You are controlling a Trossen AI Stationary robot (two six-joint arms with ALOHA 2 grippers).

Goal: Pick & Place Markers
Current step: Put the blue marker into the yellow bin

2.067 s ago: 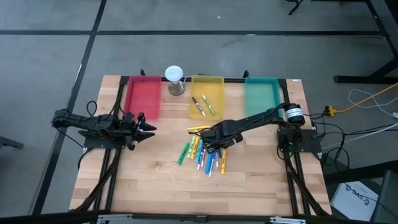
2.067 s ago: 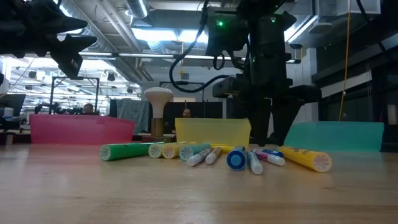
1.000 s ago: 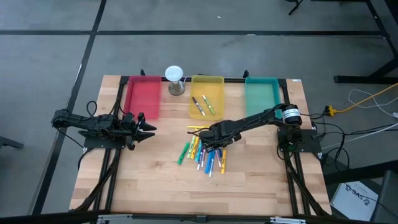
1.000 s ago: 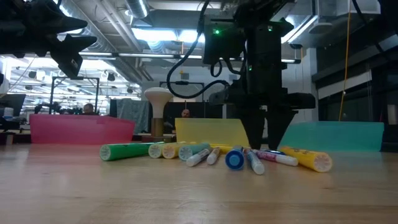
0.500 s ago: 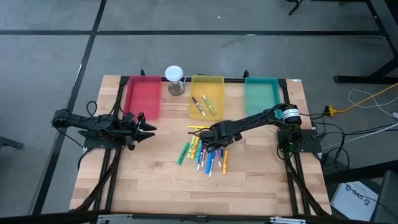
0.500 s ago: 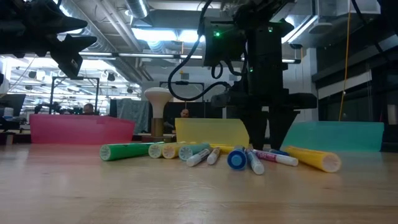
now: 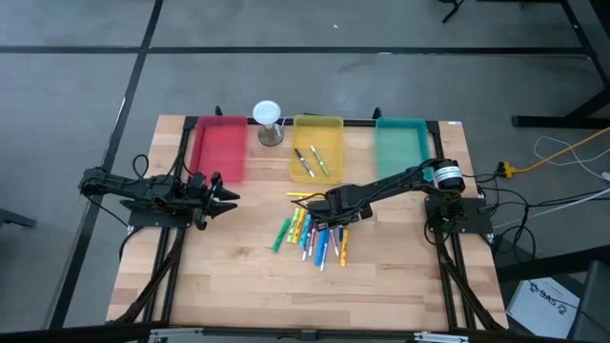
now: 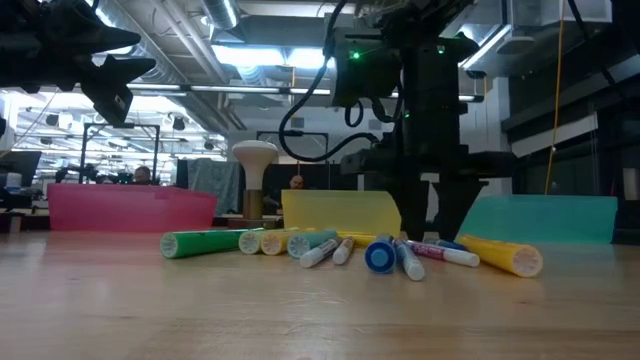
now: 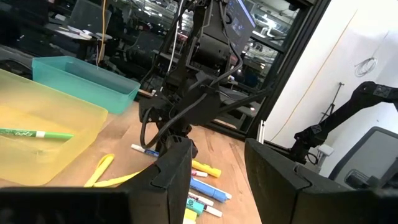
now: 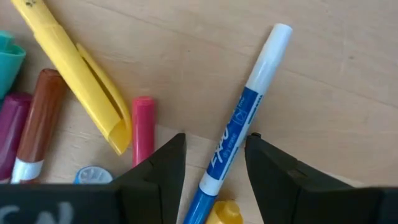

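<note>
The right gripper (image 10: pixel 214 158) hangs at the frame's centre over the scattered markers (image 7: pixel 315 236) — fingers spread astride a blue-and-white marker (image 10: pixel 239 132), evidently lined up to pinch it — while the left gripper (image 7: pixel 221 196), likewise parted and empty, waits mid-left.

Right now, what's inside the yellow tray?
The yellow tray holds two markers, side by side on its floor: one mostly green, one darker with white. The left wrist view shows only the green one; the picture's left edge cuts off the rest of the tray.
</note>
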